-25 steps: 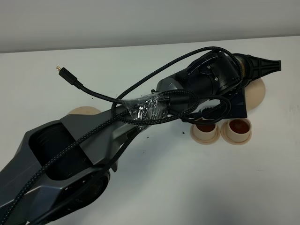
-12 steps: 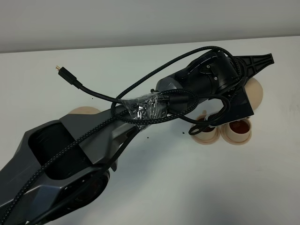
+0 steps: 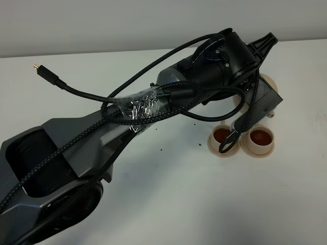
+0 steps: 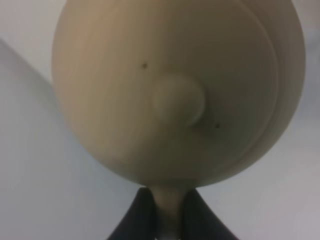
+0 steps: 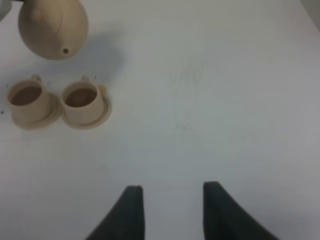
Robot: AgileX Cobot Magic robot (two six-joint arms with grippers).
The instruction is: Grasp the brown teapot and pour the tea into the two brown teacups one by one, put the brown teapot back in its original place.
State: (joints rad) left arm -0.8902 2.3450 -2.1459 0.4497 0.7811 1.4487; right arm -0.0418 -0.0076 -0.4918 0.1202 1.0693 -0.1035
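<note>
Beyond the two brown teacups (image 3: 224,137) (image 3: 260,138), toward the far right of the white desk (image 3: 168,204), the brown teapot (image 3: 269,82) is held in the air, mostly hidden from the high camera behind the left arm (image 3: 76,148) and its wrist housing; only slivers of pale tan showing past the black casing. Hard to tell from that view whether resting on the desk or lifted. From the left wrist, seen very close and blurred: rounded body filling nearly all of the picture, lid knob (image 4: 177,102) near the middle, edges cut off at the top. Left tool (image 4: 170,216) clenched on the teapot's loop handle, a thin tan strip pinched between two dark fingers (image 4: 142,212), tips cut off by the lower edge. From the right wrist, same teapot small in a corner, partly cropped, spout opening (image 5: 65,50) turned toward the lens, a soft shadow on the desk beside it; handle and left tool not visible there. Both cups on their saucers, touching or just beside each other, each holding dark reddish-brown liquid; level hard to judge. Braided black cable (image 3: 76,92) looped over the arm, one strand hanging down across the nearer cup and hiding part of its rim. Right tool (image 5: 172,212) released, jaws apart over bare desk, well away from the cups, grasping nothing; out of the high view.
</note>
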